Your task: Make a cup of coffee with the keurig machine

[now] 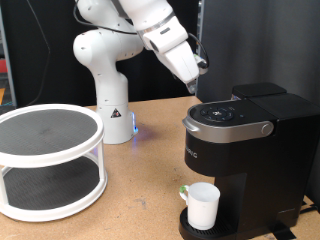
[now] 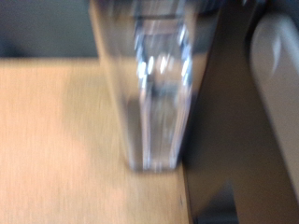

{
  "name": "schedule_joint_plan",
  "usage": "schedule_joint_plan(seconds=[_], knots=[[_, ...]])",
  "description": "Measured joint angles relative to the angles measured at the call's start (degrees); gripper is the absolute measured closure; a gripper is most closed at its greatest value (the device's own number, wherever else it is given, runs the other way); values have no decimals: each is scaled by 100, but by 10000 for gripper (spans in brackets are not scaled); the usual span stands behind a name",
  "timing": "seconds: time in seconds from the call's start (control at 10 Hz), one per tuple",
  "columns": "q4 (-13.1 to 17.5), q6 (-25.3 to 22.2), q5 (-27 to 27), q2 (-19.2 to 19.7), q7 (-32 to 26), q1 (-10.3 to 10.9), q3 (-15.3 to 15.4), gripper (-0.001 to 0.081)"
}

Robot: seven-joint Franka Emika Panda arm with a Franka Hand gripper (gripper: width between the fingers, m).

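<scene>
The black keurig machine (image 1: 240,140) stands on the wooden table at the exterior view's right, lid down, with its round control panel (image 1: 222,113) on top. The white cup (image 1: 203,205) stands upright on the drip tray under the spout. My gripper (image 1: 197,78) hangs just above and behind the machine's top, pointing down, and nothing shows between its fingers. The wrist view is blurred. It shows a clear upright container (image 2: 154,84) beside the machine's dark body (image 2: 220,112), and no fingers.
A white two-tier round rack (image 1: 50,160) stands at the exterior view's left. The arm's white base (image 1: 112,110) stands behind the table's middle. A bare stretch of wooden table (image 1: 140,190) lies between the rack and the machine.
</scene>
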Motion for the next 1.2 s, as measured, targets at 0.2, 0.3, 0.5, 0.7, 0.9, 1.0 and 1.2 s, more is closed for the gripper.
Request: schedule_joint_plan(seconds=[0.2,0.3,0.5,0.7,0.9,1.0,1.2], knots=[[40,-383,-943,9,-1,-151,216,-2],[135,-654,-1077,26,-3,-156,221,-2],[54,-345,-1047,19,-57,-151,220,-2],[-25,366,-1075,2,-250,-126,306,-2],[153,641,-1017,-5,-200,-65,454,-2],[324,582,-893,12,-27,-16,487,-2],[461,457,-820,120,70,18,488,-2]])
